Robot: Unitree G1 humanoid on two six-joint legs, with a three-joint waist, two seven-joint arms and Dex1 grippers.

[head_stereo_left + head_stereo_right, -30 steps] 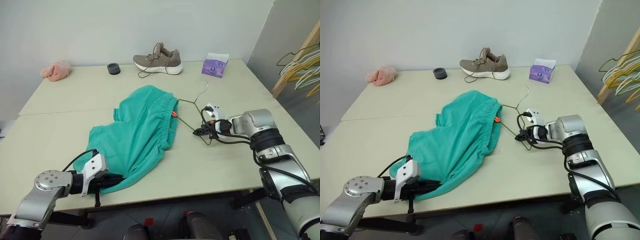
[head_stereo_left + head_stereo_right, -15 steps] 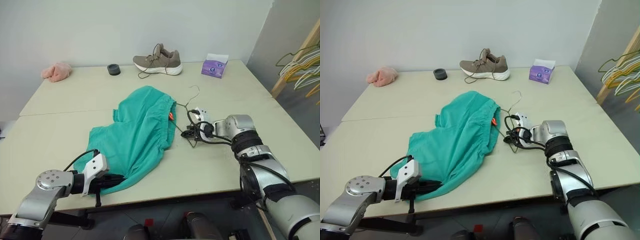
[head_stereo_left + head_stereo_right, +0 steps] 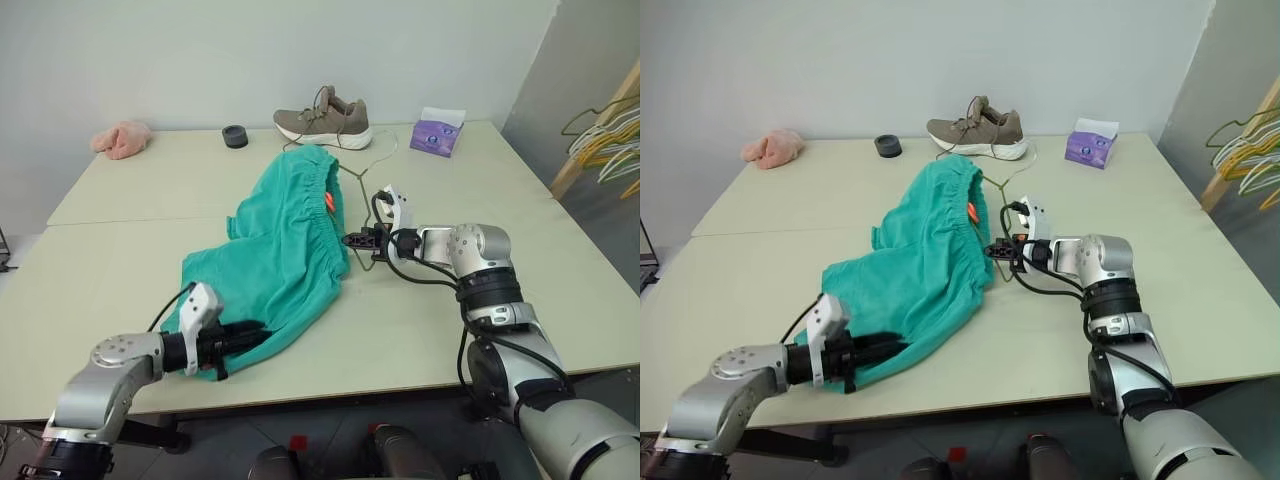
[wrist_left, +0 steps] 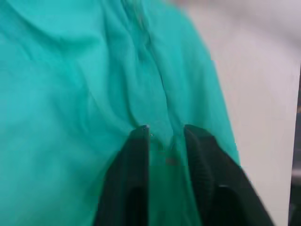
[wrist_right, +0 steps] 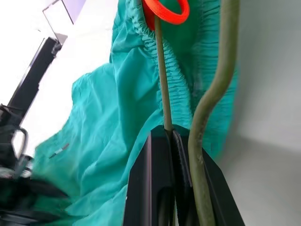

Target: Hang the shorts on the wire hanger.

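the shorts [image 3: 283, 245] lie spread mid-table [image 3: 120, 260], the hanger [image 3: 362, 170] at their waistband. the right wrist view shows what the head views don't: the right gripper [image 5: 170, 136] pinched together on the hanger wire, beside the orange drawstring [image 5: 165, 9]. the left gripper [image 4: 165, 134] has its fingers slightly apart over the hem. no writing is readable. pale table, white wall.

Bare test room, plain table [image 3: 120, 260], blank wall [image 3: 150, 50], hanger rack [image 3: 600, 130]
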